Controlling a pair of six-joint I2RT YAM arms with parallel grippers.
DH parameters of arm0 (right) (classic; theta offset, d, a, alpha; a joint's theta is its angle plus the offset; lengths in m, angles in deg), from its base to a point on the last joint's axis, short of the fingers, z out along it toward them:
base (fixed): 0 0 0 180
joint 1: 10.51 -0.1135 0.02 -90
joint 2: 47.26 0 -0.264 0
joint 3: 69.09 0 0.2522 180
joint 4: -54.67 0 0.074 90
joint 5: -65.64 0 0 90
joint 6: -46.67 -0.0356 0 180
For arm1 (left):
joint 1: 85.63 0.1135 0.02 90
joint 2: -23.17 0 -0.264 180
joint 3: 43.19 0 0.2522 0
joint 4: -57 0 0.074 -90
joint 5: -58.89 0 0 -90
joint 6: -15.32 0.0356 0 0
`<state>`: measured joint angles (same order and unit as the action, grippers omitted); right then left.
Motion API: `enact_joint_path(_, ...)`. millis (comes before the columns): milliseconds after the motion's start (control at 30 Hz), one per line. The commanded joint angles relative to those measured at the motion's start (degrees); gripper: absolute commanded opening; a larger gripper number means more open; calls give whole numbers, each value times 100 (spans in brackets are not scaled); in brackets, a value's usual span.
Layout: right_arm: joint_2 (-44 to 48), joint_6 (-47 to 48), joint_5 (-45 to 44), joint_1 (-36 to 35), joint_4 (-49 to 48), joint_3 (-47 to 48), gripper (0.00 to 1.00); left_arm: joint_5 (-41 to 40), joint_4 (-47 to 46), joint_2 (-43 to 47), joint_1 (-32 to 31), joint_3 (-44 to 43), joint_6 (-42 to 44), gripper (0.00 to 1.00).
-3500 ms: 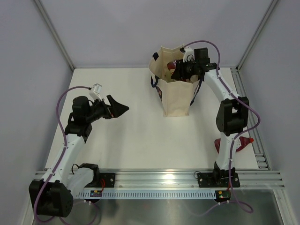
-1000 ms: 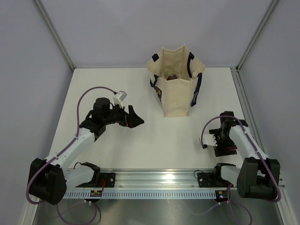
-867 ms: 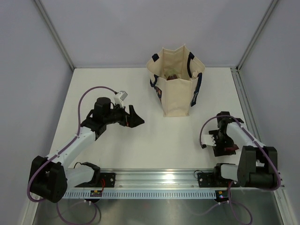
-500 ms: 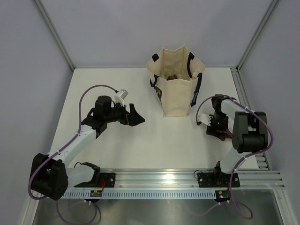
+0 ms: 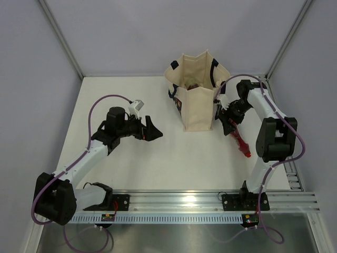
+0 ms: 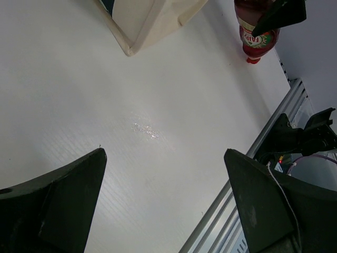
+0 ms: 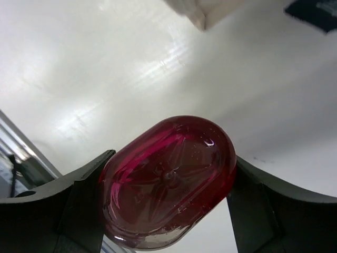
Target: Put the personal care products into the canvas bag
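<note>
A dark red bottle (image 5: 238, 139) hangs above the table just right of the canvas bag (image 5: 196, 108), its cap pointing away from the bag. My right gripper (image 5: 228, 119) is shut on its base end. In the right wrist view the bottle's red underside (image 7: 168, 179) fills the gap between the two fingers (image 7: 79, 205). The beige bag stands upright with navy handles, and something dark red (image 5: 194, 85) lies inside it. My left gripper (image 5: 151, 129) hovers open and empty left of the bag. The left wrist view shows the bag's bottom corner (image 6: 152, 21) and the labelled bottle (image 6: 256, 32).
An aluminium rail (image 5: 184, 200) runs along the near edge, and another rail (image 5: 276, 113) runs along the right side. Grey walls close in the table at the back and on both sides. The bag's corner (image 7: 208, 10) lies close ahead of the right gripper.
My right gripper closed on the dark red bottle at the near right and carried it up and back, to beside the bag. The left arm has moved to the right and down.
</note>
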<state>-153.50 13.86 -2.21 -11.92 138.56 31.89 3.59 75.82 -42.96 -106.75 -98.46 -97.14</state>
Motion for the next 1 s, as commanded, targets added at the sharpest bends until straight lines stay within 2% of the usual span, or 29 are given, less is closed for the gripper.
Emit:
enact_joint_path(0,-195,-787,1405,-70,792,559,0,54,-172,12,-32,-313,-83,99)
enact_joint_path(233,-380,-1200,2468,-70,906,814,0,143,-716,-14,-128,-208,-539,99)
enact_joint_path(433,-398,-1754,3330,-79,740,596,0,-103,-954,-523,-708,-523,-681,99)
enact_joint_path(467,-372,-2068,3487,-70,556,525,0,-156,-919,-707,-918,-689,-672,99)
enact_joint_path(533,-328,-2621,3611,-70,179,245,0,-445,-867,-866,-1121,-866,-637,99)
enact_joint_path(633,-249,-3281,3735,-70,-322,-116,0,-1043,-708,-1156,-1743,-1218,-532,99)
enact_joint_path(833,-231,-3977,3691,-88,-1008,-714,0,-2177,-297,-1982,-2833,-2070,-207,99)
enact_joint_path(967,-187,-4251,3638,-131,-1299,-1040,0,-2913,47,-2702,-3450,-2650,327,99)
